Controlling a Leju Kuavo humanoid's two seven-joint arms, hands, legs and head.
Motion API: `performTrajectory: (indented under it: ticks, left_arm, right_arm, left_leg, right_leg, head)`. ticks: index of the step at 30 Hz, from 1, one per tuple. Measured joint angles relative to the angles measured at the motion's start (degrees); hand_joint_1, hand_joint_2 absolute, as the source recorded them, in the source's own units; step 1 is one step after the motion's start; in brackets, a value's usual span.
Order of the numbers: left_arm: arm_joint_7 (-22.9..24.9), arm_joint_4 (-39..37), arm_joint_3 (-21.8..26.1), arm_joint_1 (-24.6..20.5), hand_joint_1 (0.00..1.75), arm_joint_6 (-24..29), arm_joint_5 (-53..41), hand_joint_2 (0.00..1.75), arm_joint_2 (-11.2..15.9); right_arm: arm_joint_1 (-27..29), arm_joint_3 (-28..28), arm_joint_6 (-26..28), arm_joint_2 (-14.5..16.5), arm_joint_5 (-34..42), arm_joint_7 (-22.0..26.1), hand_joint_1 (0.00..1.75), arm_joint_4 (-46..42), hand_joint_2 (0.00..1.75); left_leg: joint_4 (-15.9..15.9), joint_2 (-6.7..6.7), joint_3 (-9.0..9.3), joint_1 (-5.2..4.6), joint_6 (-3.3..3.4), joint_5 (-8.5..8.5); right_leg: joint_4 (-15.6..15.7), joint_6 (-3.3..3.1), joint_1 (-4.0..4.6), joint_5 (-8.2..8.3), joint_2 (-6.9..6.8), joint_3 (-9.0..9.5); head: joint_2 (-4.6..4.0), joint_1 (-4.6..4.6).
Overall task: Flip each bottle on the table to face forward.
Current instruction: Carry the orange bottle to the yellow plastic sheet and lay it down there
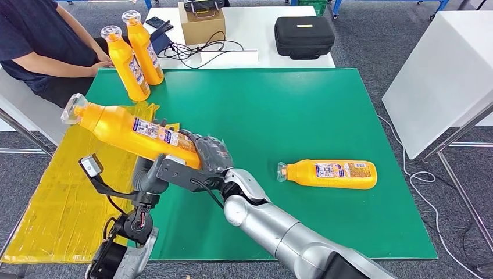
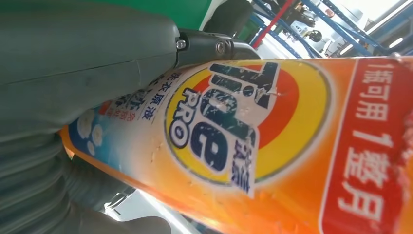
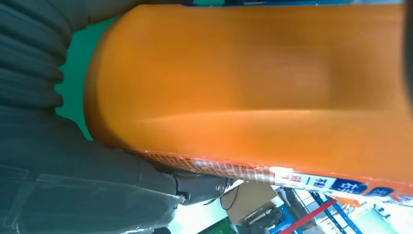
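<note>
An orange detergent bottle [image 1: 125, 129] hangs tilted above the left of the green mat [image 1: 279, 104], its clear cap toward the far left. My right hand [image 1: 212, 152] grips its base end. My left hand [image 1: 168, 171] holds it from underneath. The left wrist view has the bottle's front label [image 2: 219, 126] close up beside my left hand [image 2: 73, 63]. In the right wrist view the bottle's plain orange side [image 3: 253, 87] lies against my right hand [image 3: 73, 185]. A second bottle [image 1: 331, 174] lies on its side on the mat's right, label up. Two more bottles [image 1: 129, 65] [image 1: 144, 49] stand upright at the mat's far left corner.
A person [image 1: 40, 40] sits at the far left with a hand near the upright bottles. A yellow sheet [image 1: 64, 192] covers the table's left edge. Behind the mat are a cardboard box [image 1: 202, 24], cables [image 1: 192, 49] and a black case [image 1: 304, 36]. A white table [image 1: 447, 70] stands to the right.
</note>
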State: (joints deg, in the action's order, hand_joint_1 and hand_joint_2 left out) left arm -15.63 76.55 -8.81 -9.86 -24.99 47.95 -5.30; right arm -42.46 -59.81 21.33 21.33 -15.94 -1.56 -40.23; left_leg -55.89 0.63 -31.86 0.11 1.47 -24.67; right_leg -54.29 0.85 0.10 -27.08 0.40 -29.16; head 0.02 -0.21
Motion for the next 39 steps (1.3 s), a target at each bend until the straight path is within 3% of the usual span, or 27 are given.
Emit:
performTrajectory:
  ticks: [9,22,37,39]
  left_arm:
    - [0.3,-2.1,0.1,-1.3,0.0,0.9,0.1,1.75,-0.5]
    - [-0.1,-3.1,0.9,0.3,0.0,1.6,0.1,1.75,-0.5]
    - [0.0,-3.1,1.2,0.5,0.0,2.2,0.1,1.75,-0.5]
    - [0.0,-3.1,1.2,0.5,0.87,2.3,0.1,1.75,-0.5]
  right_arm:
    - [0.8,-1.7,-1.3,0.0,-2.6,0.1,1.75,1.1,1.75]
    - [2.4,-6.2,-3.8,-0.2,-2.1,-0.6,1.75,1.4,1.75]
    - [2.6,-6.5,-4.4,-0.2,-1.7,-1.0,1.75,1.4,1.75]
    - [2.7,-6.5,-4.4,-0.2,-1.7,-1.0,1.75,1.4,1.75]
  left_leg:
    - [0.0,-0.02,0.0,0.0,0.0,0.0]
    - [0.0,-0.07,-0.01,0.0,0.0,0.0]
    - [0.0,-0.08,-0.01,0.01,0.0,0.0]
    - [0.0,-0.08,-0.01,0.01,0.0,0.0]
  right_leg:
    - [0.0,0.0,0.02,0.0,0.01,-0.01]
    - [0.0,0.0,0.0,0.0,0.08,-0.04]
    - [0.0,0.0,0.01,0.0,0.09,-0.05]
    - [0.0,0.0,0.0,0.0,0.09,-0.04]
  head:
    - [0.0,-0.01]
    - [0.0,-0.01]
    - [0.0,-0.01]
    - [0.0,-0.01]
